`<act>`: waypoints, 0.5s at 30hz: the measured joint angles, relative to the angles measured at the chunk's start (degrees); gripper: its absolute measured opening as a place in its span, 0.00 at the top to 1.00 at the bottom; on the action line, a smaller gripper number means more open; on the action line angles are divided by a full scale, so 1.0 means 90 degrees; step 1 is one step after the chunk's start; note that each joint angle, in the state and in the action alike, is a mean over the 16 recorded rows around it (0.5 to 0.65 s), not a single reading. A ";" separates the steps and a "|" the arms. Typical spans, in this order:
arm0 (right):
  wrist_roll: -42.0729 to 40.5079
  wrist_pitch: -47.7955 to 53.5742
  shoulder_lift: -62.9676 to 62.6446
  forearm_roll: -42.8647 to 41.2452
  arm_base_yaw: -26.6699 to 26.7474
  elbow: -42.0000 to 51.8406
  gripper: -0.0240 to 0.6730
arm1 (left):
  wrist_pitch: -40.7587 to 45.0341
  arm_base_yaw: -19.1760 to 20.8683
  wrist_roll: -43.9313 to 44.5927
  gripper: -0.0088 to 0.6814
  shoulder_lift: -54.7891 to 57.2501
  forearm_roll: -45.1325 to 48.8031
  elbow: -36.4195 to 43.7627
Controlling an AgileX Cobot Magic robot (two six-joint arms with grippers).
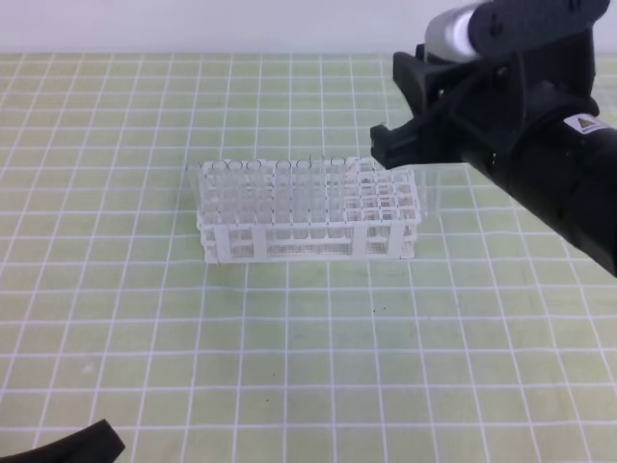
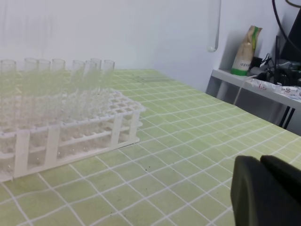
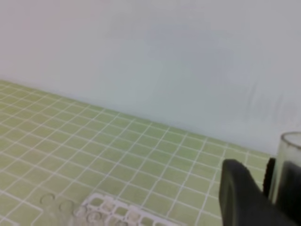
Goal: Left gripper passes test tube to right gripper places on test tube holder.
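Nearest the lens, the left hand (image 2: 263,188) sits low and empty, its jaws apparently together, while the right hand (image 3: 263,197) grasps the test tube (image 3: 288,165) above the test tube holder (image 1: 308,212); lower it upright into a free hole.

Open gridded tabletop (image 1: 308,386) in front of and left of the test tube holder (image 1: 308,236). Upright tubes (image 1: 255,188) crowding its left columns; right gripper (image 1: 405,145) overhanging the right end.
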 joint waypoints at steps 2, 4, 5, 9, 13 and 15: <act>0.0503 0.0001 -0.0002 -0.0510 -0.0047 0.0081 0.95 | 0.0007 0.0000 0.0000 0.99 0.0003 0.0013 0.0007; 0.1089 -0.0057 -0.0003 -0.1093 -0.0094 0.0183 0.95 | 0.0014 0.0001 0.0001 0.99 0.0006 0.0025 0.0015; 0.1389 -0.0108 -0.0004 -0.1391 -0.0117 0.0239 0.95 | 0.0021 0.0001 0.0001 0.99 0.0009 0.0038 0.0022; 0.2592 -0.0404 -0.0004 -0.2583 -0.0209 0.0460 0.95 | 0.0030 0.0002 0.0002 0.99 0.0021 0.0051 0.0030; 0.3688 -0.0773 -0.0001 -0.3649 -0.0267 0.0645 0.95 | 0.0026 0.0002 0.0001 0.99 0.0018 0.0051 0.0030; 0.4027 -0.0942 0.0005 -0.3966 -0.0274 0.0705 0.95 | 0.0022 0.0001 0.0001 0.99 0.0015 0.0038 0.0022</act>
